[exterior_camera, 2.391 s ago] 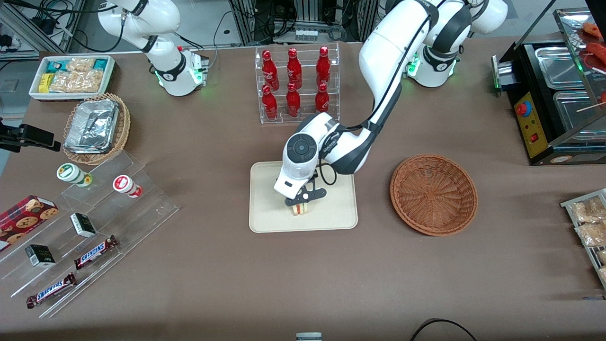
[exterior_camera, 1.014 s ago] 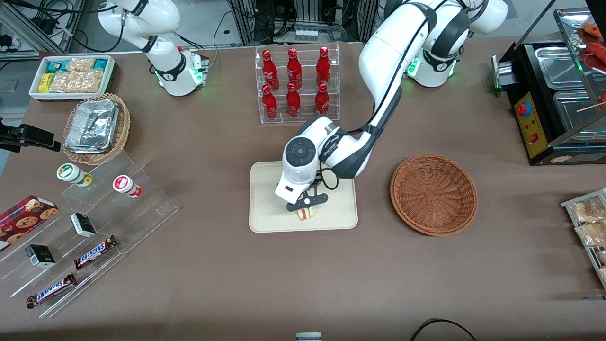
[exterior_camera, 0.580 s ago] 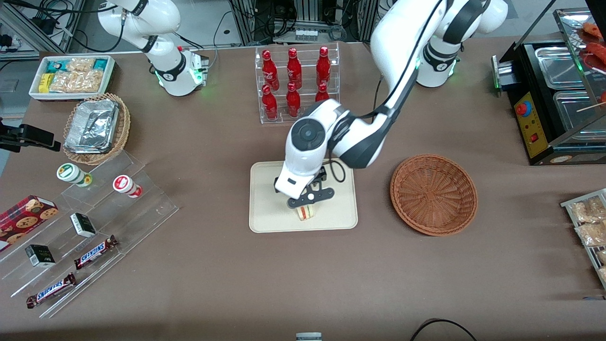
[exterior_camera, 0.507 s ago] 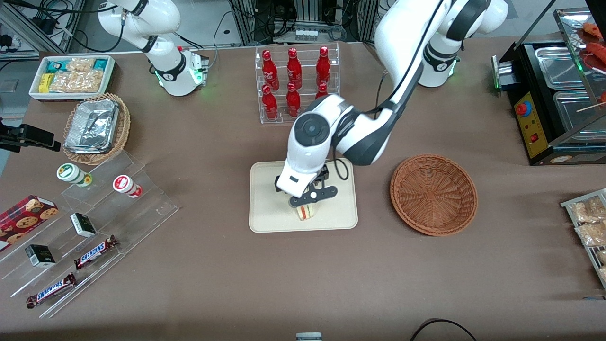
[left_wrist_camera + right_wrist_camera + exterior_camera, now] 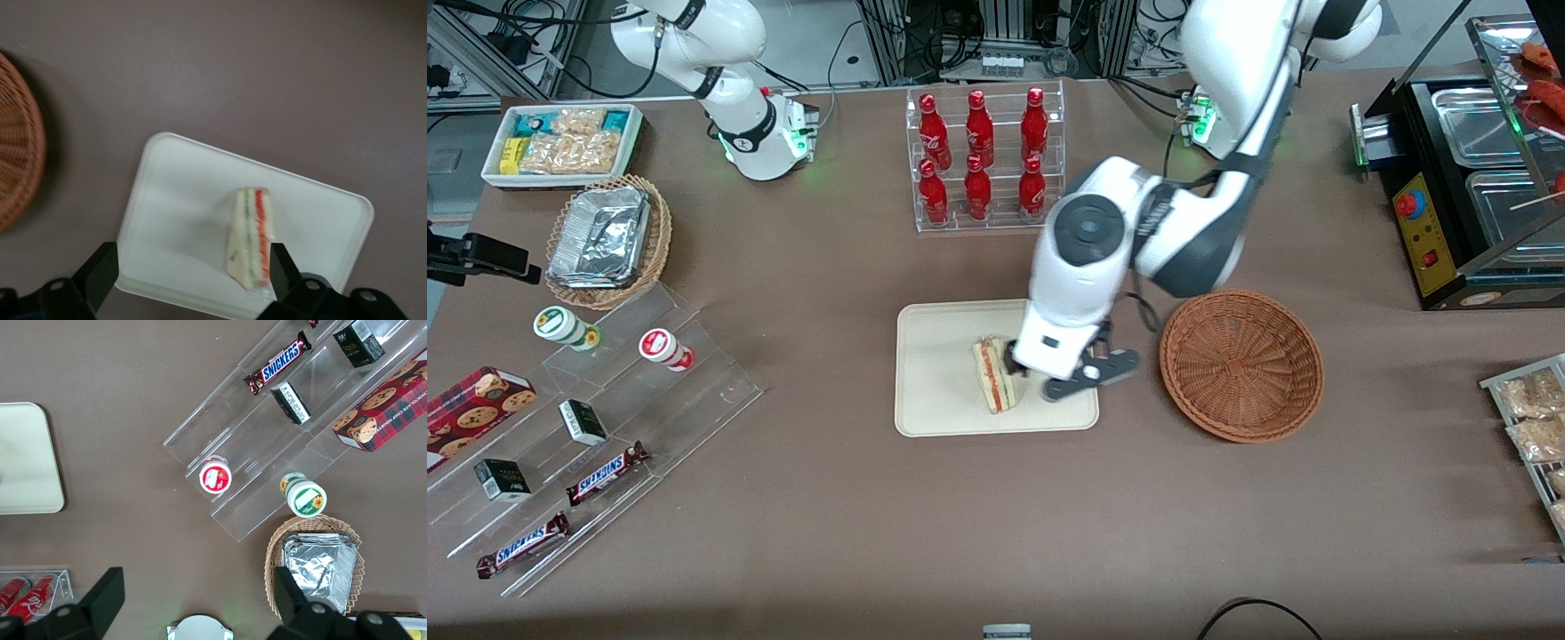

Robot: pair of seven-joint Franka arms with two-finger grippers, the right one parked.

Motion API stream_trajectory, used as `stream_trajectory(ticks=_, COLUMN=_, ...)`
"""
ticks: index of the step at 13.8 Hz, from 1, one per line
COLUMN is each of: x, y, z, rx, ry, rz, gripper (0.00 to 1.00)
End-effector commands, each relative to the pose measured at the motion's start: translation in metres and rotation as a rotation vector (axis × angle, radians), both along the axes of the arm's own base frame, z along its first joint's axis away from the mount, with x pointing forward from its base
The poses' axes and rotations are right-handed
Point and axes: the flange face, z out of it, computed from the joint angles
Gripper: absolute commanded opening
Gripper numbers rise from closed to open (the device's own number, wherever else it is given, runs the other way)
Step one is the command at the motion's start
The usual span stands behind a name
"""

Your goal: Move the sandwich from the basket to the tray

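While the sandwich (image 5: 993, 374) is lying on the tray (image 5: 934, 404), we are observing the gripper (image 5: 1089, 378) hovering above the tray's edge nearest the basket (image 5: 1240, 364), its fingers (image 5: 100, 273) spread wide and holding nothing. We are seeing the sandwich's red and green filling facing upward. The basket is sitting beside the tray, toward the working arm's end.

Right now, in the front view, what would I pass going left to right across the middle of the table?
Tan wicker basket of foil containers → cream rectangular tray → triangular white-bread sandwich → open gripper above the tray's edge → empty reddish-brown woven basket.
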Motion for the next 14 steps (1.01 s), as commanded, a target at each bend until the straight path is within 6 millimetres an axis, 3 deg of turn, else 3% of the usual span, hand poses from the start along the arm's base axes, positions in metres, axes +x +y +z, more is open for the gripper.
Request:
stream_trajectory(ticks=1, x=-0.002, y=0.074, z=0.023, rx=0.014, ry=0.023, rz=-0.067, gripper=1.0)
stream_trajectory(ticks=4, x=0.002, y=0.142, z=0.035, rx=0.02, ry=0.044, rz=-0.145, gripper=1.0)
stream_trajectory(ticks=9, x=0.013, y=0.227, z=0.049, rx=0.034, ry=0.106, rz=-0.283, gripper=1.0)
stream_trajectory(ticks=11, x=0.006, y=0.281, z=0.072, rx=0.019, ry=0.103, rz=-0.263, gripper=1.0)
stream_trajectory(ticks=14, x=-0.01, y=0.304, z=0.101, rx=0.008, ry=0.127, rz=-0.273, gripper=1.0)
